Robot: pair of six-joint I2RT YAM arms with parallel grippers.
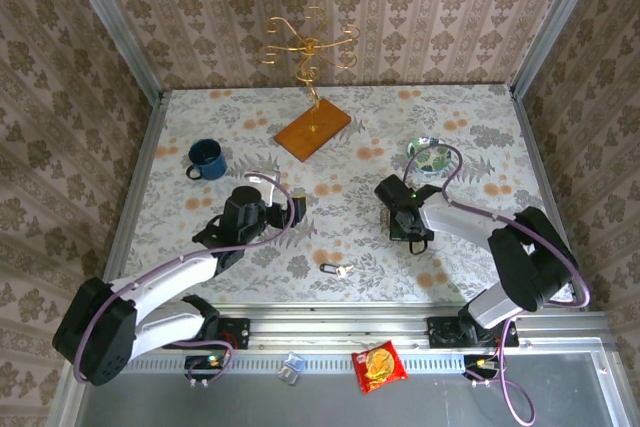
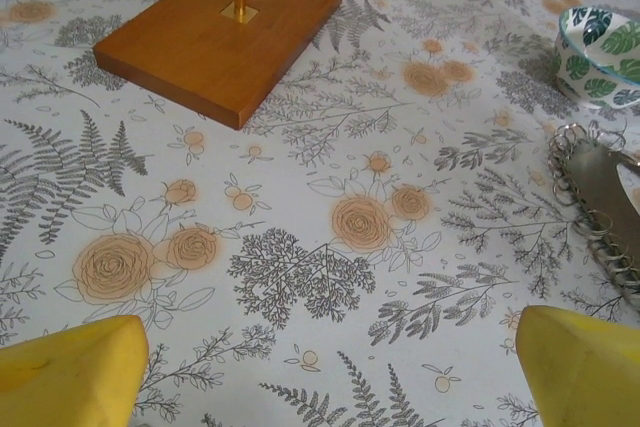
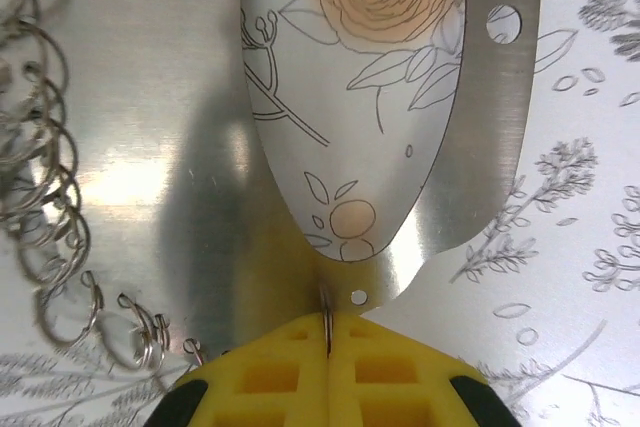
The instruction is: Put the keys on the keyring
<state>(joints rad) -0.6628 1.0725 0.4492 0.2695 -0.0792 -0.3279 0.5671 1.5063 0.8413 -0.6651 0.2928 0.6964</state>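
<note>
The keys (image 1: 335,270) lie on the flowered cloth near the front edge, between the two arms and apart from both grippers. The keyring (image 3: 180,97) is a shiny flat metal piece with a teardrop cut-out and several small wire rings (image 3: 45,197) along its rim. My right gripper (image 3: 328,332) is shut on one thin ring at that rim. In the top view the right gripper (image 1: 405,219) sits low over it. The keyring (image 2: 600,197) lies at the right of the left wrist view. My left gripper (image 2: 330,377) is open over bare cloth, and its place in the top view is (image 1: 288,212).
A blue mug (image 1: 205,159) stands at the back left. A gold wire stand (image 1: 310,47) rises from a wooden base (image 1: 312,129) at the back centre. A green-patterned bowl (image 1: 432,157) sits just behind the right gripper. A snack packet (image 1: 379,365) lies off the table in front.
</note>
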